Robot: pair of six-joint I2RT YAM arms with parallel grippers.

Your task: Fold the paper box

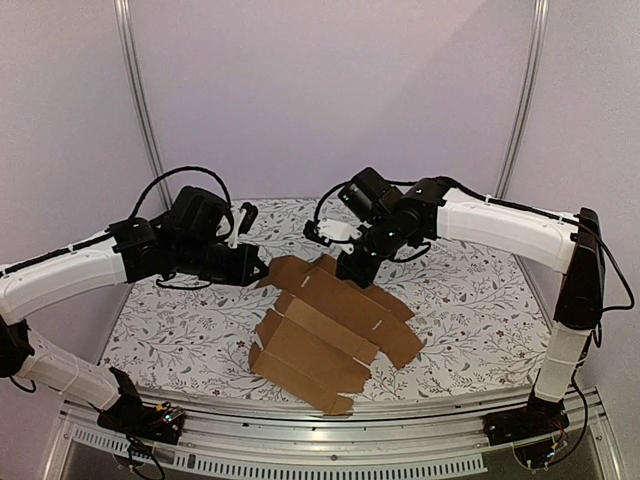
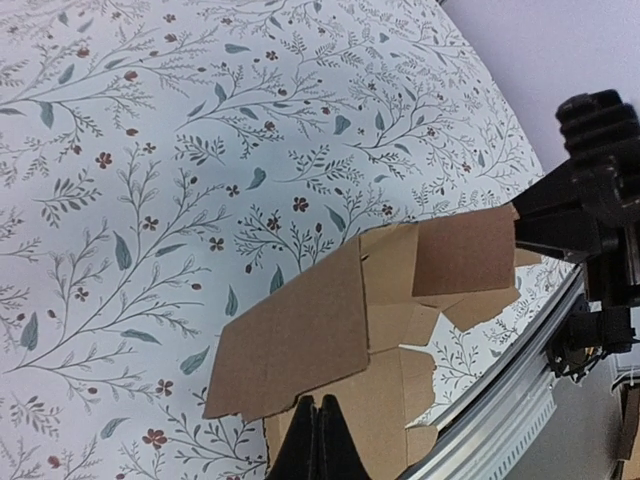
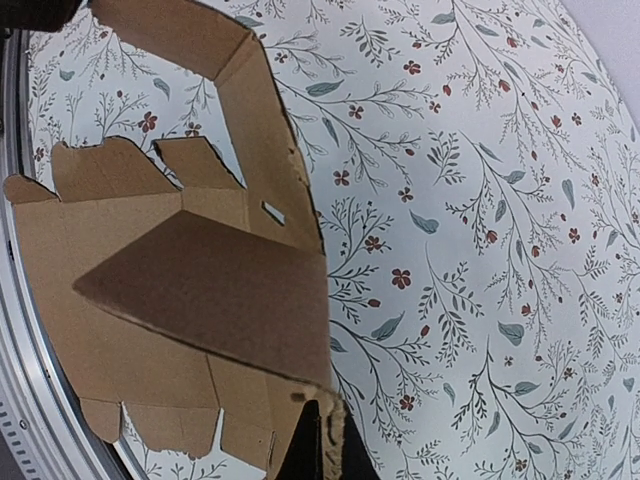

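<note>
The paper box (image 1: 320,340) is a brown die-cut cardboard sheet lying mid-table, partly bent up along its creases. My right gripper (image 1: 350,272) is at its far edge. In the right wrist view the right gripper (image 3: 327,405) is shut on the rim of a raised flap of the paper box (image 3: 200,290), and a strip of cardboard shows between the fingers. My left gripper (image 1: 262,270) is at the sheet's far left corner. In the left wrist view the left gripper (image 2: 318,397) is shut, its tips against the edge of a lifted flap of the paper box (image 2: 300,340), with no cardboard seen between them.
A floral tablecloth (image 1: 470,290) covers the table. An aluminium rail (image 1: 330,440) runs along the near edge, close to the sheet's front flaps. The right arm (image 2: 600,200) shows dark at the right of the left wrist view. Frame posts (image 1: 140,100) stand at the back.
</note>
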